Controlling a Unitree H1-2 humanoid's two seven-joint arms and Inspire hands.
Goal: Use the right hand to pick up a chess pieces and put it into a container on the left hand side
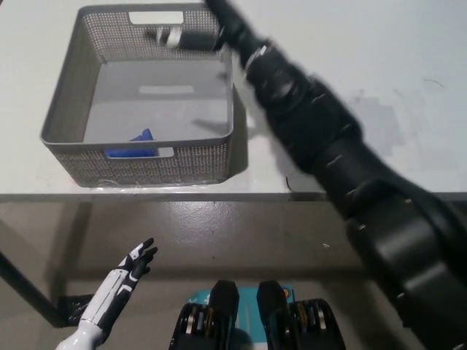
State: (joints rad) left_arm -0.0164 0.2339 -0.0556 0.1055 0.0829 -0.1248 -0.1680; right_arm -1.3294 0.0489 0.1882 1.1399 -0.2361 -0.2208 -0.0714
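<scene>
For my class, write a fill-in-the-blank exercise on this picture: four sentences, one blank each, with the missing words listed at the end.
1. The blue chess piece lies inside the grey ____.
2. The basket stands on a ____ table.
3. The black right hand holds ____.
4. The white left hand hangs ____ the table's edge, fingers apart.

Missing words: basket; white; nothing; below

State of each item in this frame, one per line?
Blue chess piece: lying in the basket, near its front wall, released.
Grey mesh basket: upright on the table.
Right hand: above the basket's far rim, holding nothing.
Left hand: open, idle below the table edge.
</scene>
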